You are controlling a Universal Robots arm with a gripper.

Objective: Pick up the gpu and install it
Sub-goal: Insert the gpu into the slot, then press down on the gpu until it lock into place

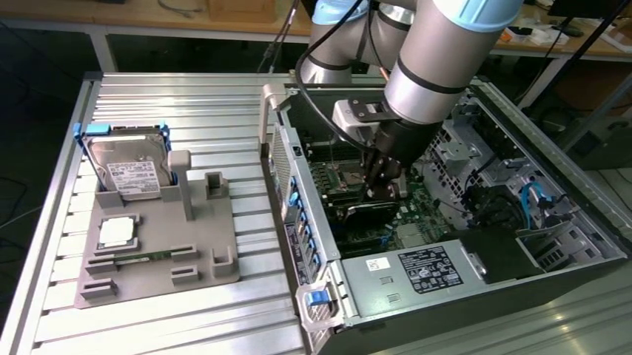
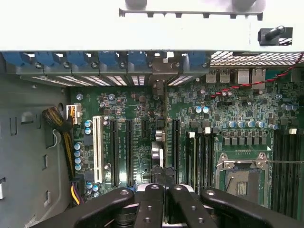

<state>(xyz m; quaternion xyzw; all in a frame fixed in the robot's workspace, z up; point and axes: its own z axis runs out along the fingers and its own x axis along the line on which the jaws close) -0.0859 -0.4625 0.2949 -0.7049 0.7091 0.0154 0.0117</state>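
Deep inside the open computer case [image 1: 553, 244], the gripper [image 1: 383, 186] hangs over the motherboard [image 2: 142, 123], its fingers [image 2: 164, 199] pinching the gpu [image 1: 363, 214] edge-on above the expansion slots. Over at nine o'clock in the exterior view, the hard drive [image 1: 126, 166] stands on the grey parts fixture [image 1: 158, 255].

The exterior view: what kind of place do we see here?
Probably a robotics lab or test bench for computer assembly. An open computer case lies on a ribbed metal table, a grey fixture holds a hard drive, and wooden workbenches stand behind.
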